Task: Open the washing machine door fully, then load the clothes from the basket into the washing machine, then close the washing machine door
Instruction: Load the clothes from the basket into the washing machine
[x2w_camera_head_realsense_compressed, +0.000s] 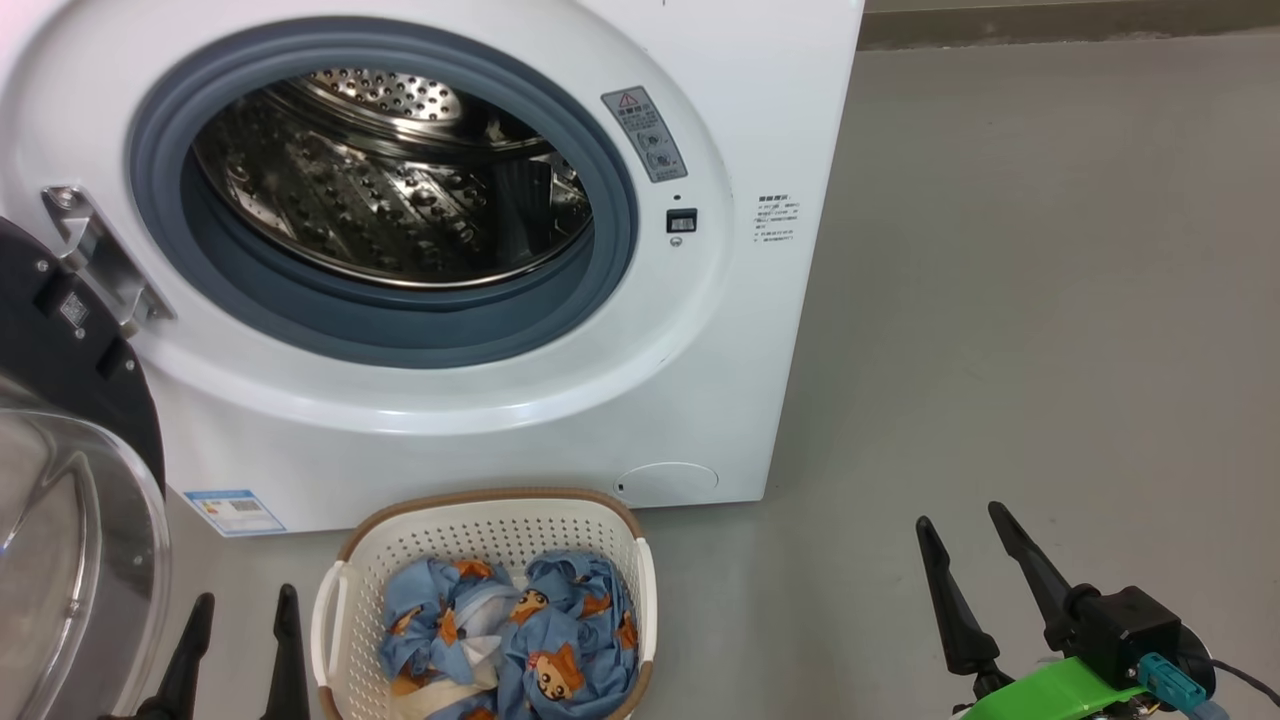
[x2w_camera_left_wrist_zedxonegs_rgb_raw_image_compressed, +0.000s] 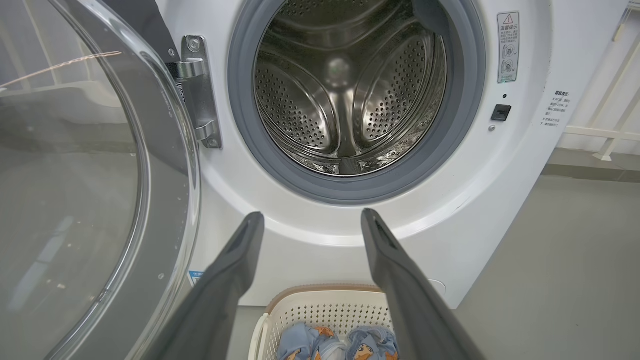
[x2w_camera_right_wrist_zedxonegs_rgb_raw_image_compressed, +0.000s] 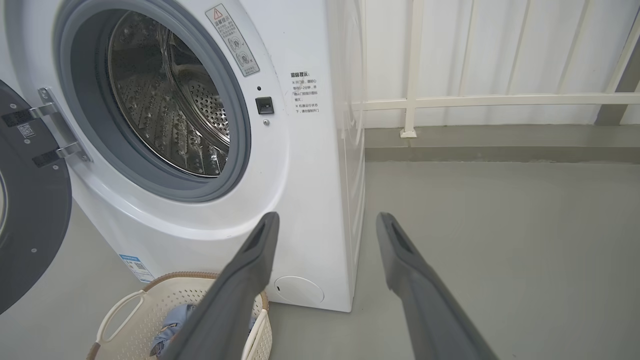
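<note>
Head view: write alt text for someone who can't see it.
A white front-loading washing machine stands with its round black glass-bowled door swung open at left, showing the perforated steel drum. On the grey floor before it, a cream perforated plastic basket holds light blue cartoon-print clothes. The left gripper and right gripper flank the basket, open and empty.

Bright even light, sharp focus, glints inside washing machine (x2w_camera_head_realsense_compressed: 400, 200), edges bowed

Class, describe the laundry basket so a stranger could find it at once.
Find the big white front-loading washing machine. On the grey floor before it stands a small cream perforated plastic basket. Its brown woven-look rim and blue cartoon-print clothes inside set it apart.
</note>
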